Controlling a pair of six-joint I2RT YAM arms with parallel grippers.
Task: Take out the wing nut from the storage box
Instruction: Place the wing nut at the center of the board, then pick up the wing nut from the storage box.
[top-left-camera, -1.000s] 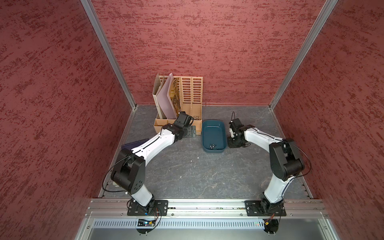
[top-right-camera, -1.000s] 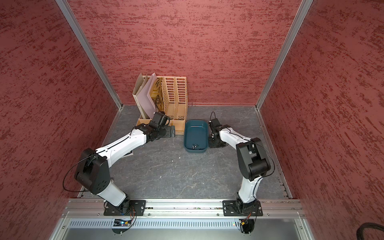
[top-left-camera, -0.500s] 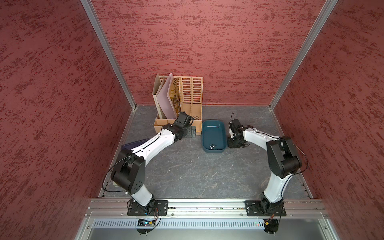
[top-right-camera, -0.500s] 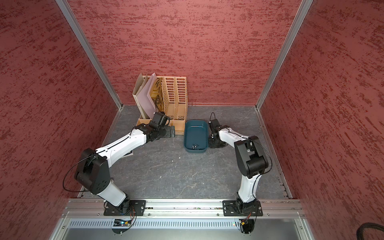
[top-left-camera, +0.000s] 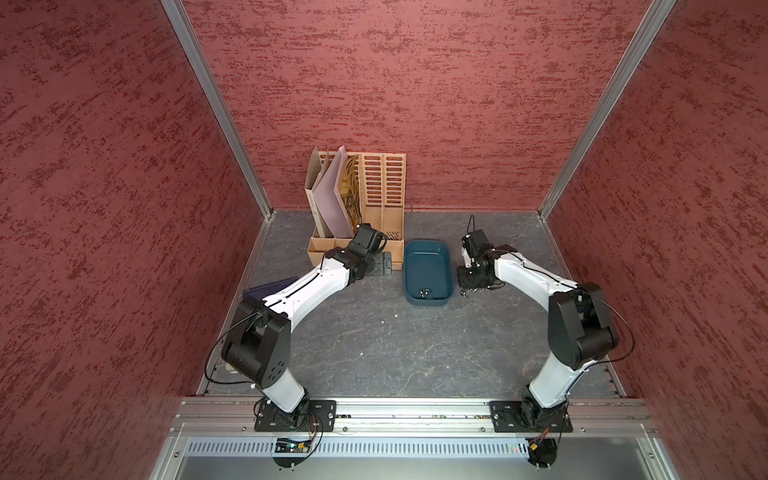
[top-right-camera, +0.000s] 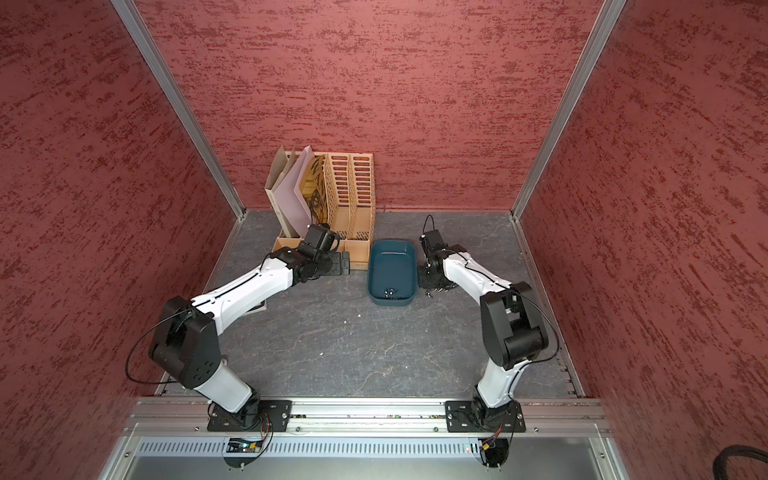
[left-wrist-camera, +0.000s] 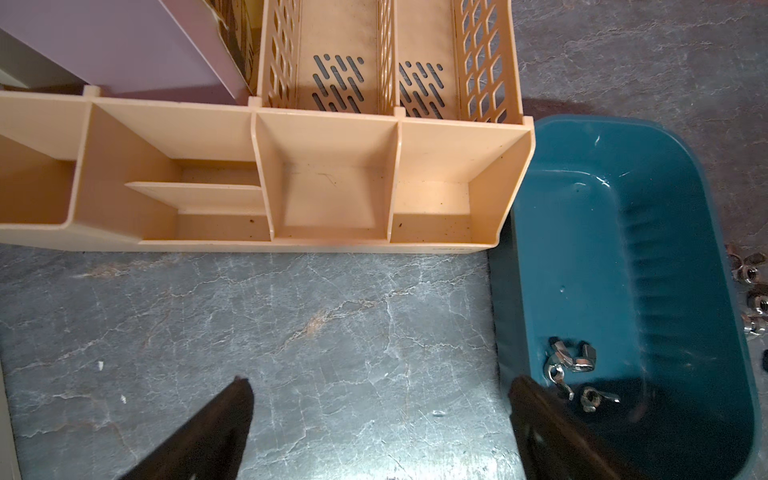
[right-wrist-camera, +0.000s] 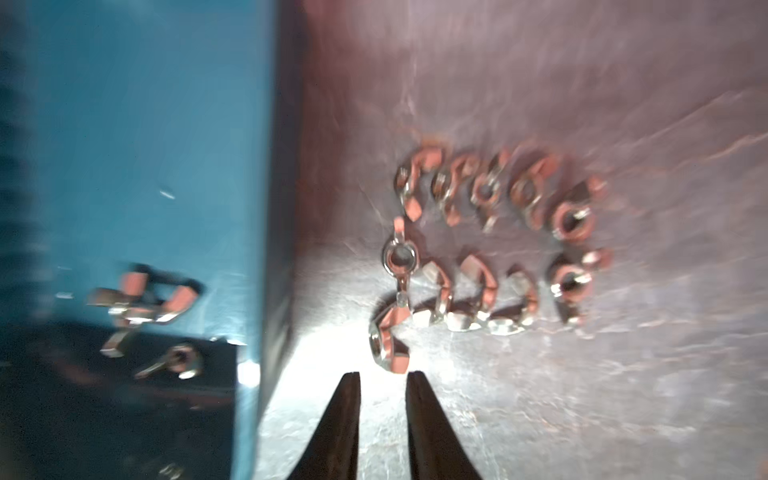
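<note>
My right gripper (right-wrist-camera: 383, 376) sits low over the table (right-wrist-camera: 582, 415), jaws a narrow gap apart, nothing between them. The nearest nut (right-wrist-camera: 388, 347) lies on the table just past the tips, at the edge of a pile (right-wrist-camera: 498, 249) of ten or so wing nuts already outside the box (right-wrist-camera: 145, 124), just beside its right wall. Inside the box a few nuts (right-wrist-camera: 141, 303) are left at its near end, so I judge the job mostly done, not finished; next pick has to come from there. My right arm (top-left-camera: 528, 274) reaches forward with the wrist pitched down alongside the box. My left gripper (left-wrist-camera: 381, 382) hangs spread wide and empty off the box's left side, in front of the organiser (left-wrist-camera: 332, 187) at the back.
</note>
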